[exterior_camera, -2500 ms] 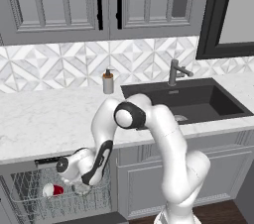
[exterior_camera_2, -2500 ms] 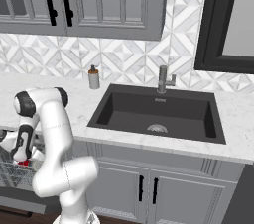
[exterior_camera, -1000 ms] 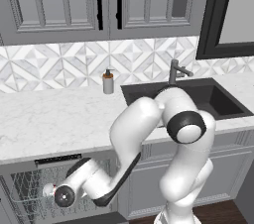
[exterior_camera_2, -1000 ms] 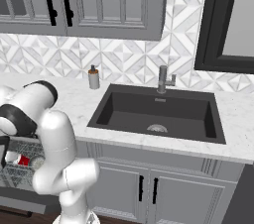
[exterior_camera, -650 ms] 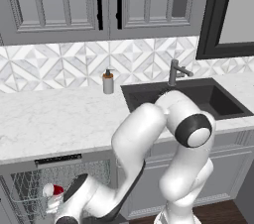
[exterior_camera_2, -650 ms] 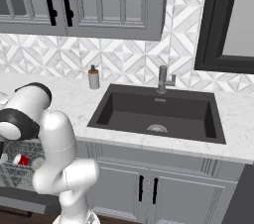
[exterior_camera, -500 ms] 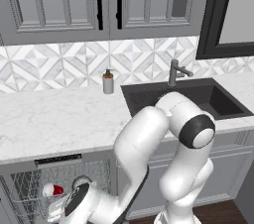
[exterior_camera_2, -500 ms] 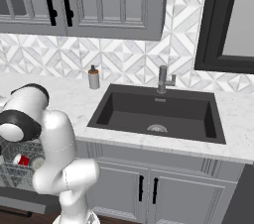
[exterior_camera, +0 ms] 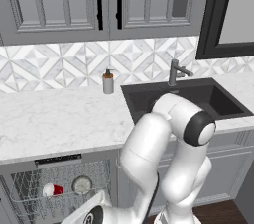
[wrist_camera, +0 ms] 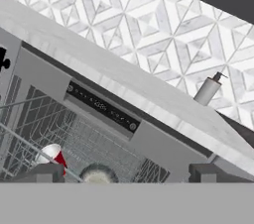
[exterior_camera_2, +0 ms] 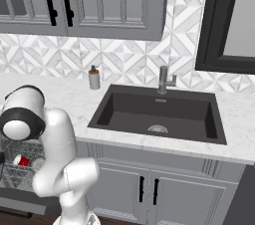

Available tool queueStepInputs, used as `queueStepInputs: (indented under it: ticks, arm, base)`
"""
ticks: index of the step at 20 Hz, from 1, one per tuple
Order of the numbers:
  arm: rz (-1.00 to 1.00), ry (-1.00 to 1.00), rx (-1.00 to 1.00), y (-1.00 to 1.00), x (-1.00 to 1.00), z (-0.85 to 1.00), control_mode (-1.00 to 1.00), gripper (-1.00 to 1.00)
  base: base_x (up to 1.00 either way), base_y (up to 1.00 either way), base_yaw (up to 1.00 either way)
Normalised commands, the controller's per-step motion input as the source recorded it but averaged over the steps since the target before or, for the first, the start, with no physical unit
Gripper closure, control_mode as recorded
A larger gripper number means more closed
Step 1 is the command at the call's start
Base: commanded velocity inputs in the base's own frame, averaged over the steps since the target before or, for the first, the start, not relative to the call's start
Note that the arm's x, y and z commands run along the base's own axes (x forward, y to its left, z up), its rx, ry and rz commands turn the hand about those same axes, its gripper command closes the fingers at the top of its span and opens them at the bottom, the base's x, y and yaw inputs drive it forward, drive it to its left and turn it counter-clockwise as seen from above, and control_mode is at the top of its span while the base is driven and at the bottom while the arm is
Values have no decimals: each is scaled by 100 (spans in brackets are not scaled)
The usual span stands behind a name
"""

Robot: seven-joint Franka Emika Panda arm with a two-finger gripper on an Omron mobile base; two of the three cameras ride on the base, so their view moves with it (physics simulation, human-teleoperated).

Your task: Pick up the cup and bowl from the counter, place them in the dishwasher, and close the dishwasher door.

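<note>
Cup | on its side in dishwasher rack beside bowl, unmoved | my claw has dropped lower since, fingertips wide apart, empty

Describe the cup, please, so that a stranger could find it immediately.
Look under the white marble counter, left of the black sink, into the open dishwasher. In its wire rack the cup lies on its side beside the round grey bowl. It is the only red thing there.

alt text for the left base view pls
The red cup and the grey bowl sit in the open dishwasher's wire rack, below the white marble counter. The white arm bends low in front; a soap dispenser stands by the sink.
</note>
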Motion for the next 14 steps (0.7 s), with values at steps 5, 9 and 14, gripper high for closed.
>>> queueStepInputs:
  ticks: [5,9,14]
  arm:
    - [1,-20,0,47,-34,-59,-100,-100]
    - [-10,-20,0,56,-30,-53,-100,-100]
    - [-6,-14,0,37,-89,-35,-100,-100]
  base:
    - [0,0,0]
    - [0,0,0]
    - [0,0,0]
